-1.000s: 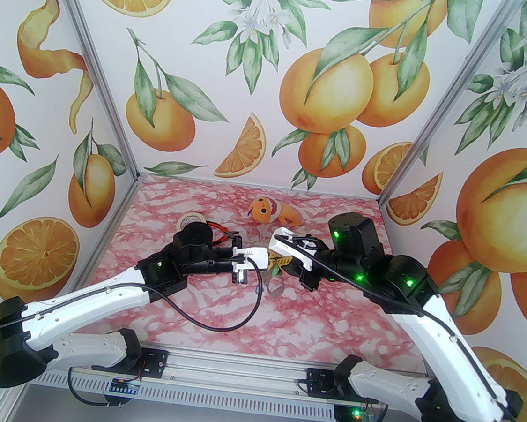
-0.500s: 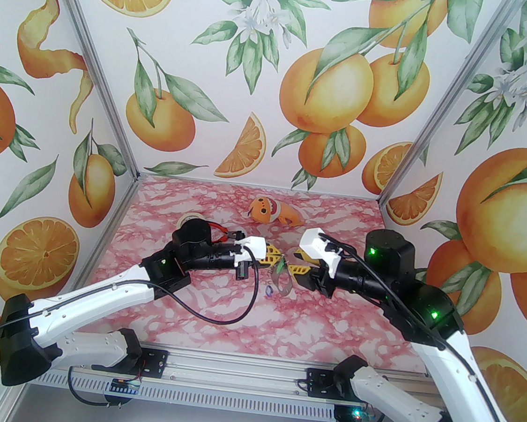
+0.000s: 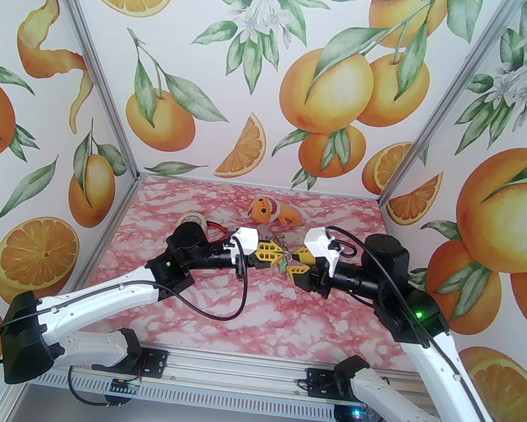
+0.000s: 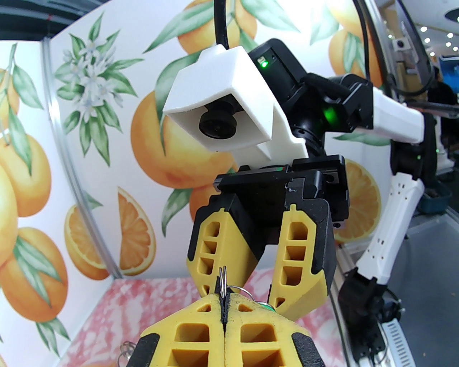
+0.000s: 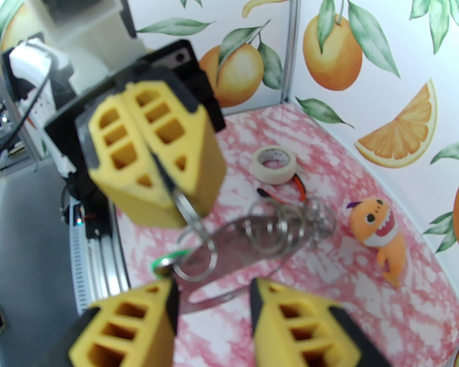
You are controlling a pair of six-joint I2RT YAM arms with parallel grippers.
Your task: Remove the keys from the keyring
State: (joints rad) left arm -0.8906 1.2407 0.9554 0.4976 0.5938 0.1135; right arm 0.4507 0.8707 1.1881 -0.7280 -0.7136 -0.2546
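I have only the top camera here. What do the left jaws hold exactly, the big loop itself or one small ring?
Observer: One small ring. The left gripper is shut on it, and the keyring hangs from it.
Operator: Do the right jaws hold something?
Observer: No. The right gripper is open, gripping nothing.
Operator: What is nearest to them?
Observer: The green key, edge-on just above one fingertip; whether they touch, I cannot tell.
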